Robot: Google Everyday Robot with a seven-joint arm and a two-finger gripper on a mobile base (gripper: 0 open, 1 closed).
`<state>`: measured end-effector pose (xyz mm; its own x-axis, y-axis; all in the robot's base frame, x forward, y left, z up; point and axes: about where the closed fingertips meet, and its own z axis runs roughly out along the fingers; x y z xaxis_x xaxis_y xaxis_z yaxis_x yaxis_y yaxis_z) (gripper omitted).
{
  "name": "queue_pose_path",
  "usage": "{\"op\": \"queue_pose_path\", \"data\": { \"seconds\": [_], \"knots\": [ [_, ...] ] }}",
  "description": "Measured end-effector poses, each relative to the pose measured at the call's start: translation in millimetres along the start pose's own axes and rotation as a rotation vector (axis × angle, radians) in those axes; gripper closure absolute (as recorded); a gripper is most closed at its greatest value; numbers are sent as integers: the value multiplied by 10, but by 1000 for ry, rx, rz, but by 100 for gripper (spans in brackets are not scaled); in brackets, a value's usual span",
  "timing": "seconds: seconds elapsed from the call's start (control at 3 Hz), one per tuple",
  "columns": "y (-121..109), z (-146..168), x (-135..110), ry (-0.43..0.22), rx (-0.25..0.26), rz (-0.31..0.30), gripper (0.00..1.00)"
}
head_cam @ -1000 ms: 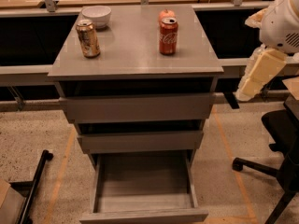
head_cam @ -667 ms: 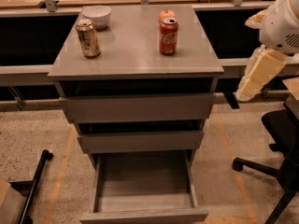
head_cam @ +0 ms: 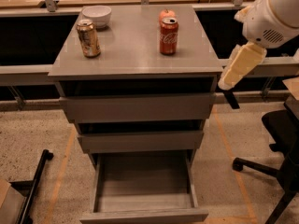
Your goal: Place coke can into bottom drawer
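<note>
The coke can, red with white script and a silver top, stands upright on the cabinet top, towards the back right. The bottom drawer is pulled out and shows a bare grey inside. My gripper hangs at the end of the cream forearm, just off the cabinet's right edge. It is higher than the cabinet top and to the right of the can, not touching it.
A gold-brown can and a white bowl stand at the back left of the top. A red apple sits right behind the coke can. A black office chair stands on the right, and a black bar lies on the floor at the left.
My arm has moved a little left, closer to the cabinet's right edge. The cans and drawers have not moved.
</note>
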<state>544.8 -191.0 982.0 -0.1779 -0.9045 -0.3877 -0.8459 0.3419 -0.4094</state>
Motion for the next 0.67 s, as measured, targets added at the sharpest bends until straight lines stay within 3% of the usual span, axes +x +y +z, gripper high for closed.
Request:
{"op": "queue_pose_path", "data": {
  "seconds": [0.33,0.67],
  "knots": [
    [-378,235,-252,-71,57,0,0],
    [-714,428,-445,-142,80,17,0]
  ]
}}
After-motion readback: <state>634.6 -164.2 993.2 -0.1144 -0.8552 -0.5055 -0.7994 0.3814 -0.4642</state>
